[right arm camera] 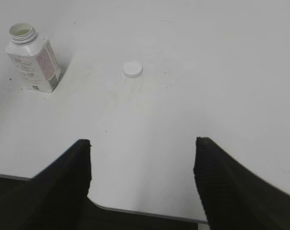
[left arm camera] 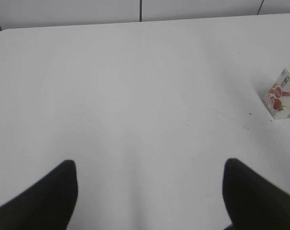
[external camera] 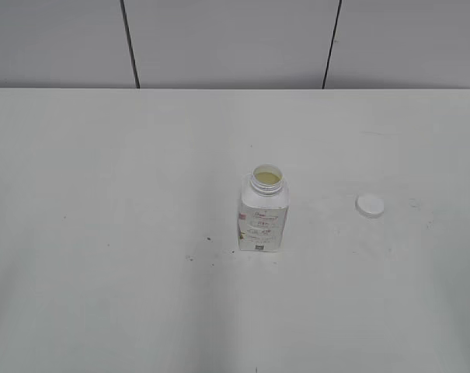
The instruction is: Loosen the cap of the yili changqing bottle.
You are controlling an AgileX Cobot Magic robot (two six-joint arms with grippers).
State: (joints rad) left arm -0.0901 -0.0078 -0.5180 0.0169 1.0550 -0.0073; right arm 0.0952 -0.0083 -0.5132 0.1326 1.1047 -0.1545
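The yili changqing bottle [external camera: 262, 214] stands upright near the middle of the white table with its neck open and no cap on it. It also shows in the right wrist view [right arm camera: 33, 60] at top left and at the right edge of the left wrist view [left arm camera: 283, 93]. The white cap [external camera: 370, 205] lies flat on the table to the bottle's right, apart from it; it also shows in the right wrist view [right arm camera: 133, 69]. My left gripper [left arm camera: 149, 167] is open and empty, far from the bottle. My right gripper [right arm camera: 142, 143] is open and empty above the table's front edge.
The white table [external camera: 102, 194] runs back to a grey panelled wall [external camera: 227, 39]. A few small dark specks [external camera: 207, 239] lie left of the bottle. The table's front edge [right arm camera: 149, 213] shows between my right fingers. Neither arm shows in the exterior view.
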